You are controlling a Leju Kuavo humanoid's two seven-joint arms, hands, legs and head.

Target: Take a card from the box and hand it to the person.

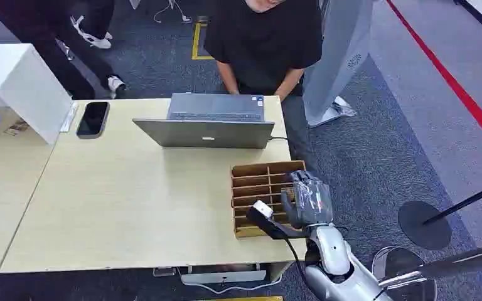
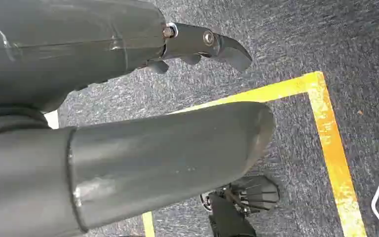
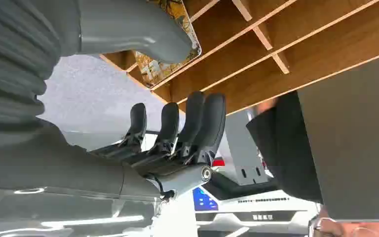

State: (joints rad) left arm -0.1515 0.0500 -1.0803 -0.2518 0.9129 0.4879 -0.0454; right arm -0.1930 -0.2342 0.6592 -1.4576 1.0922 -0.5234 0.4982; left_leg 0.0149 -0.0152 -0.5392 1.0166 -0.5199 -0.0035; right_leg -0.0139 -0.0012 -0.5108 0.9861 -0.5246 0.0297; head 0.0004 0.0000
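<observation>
While the right hand [image 1: 305, 199] hovers over the right side of the box [image 1: 251, 188], its thumb presses on a card [image 3: 170, 52] standing in a compartment, the dark fingers [image 3: 197, 123] curled outside the wall. That box sits at the table's [image 1: 119, 194] front right corner, in front of a laptop [image 1: 208, 125]. By the floor, the left hand [image 2: 128, 113] hangs with fingers apart, holding nothing. A person [image 1: 263, 37] sits at the far edge.
</observation>
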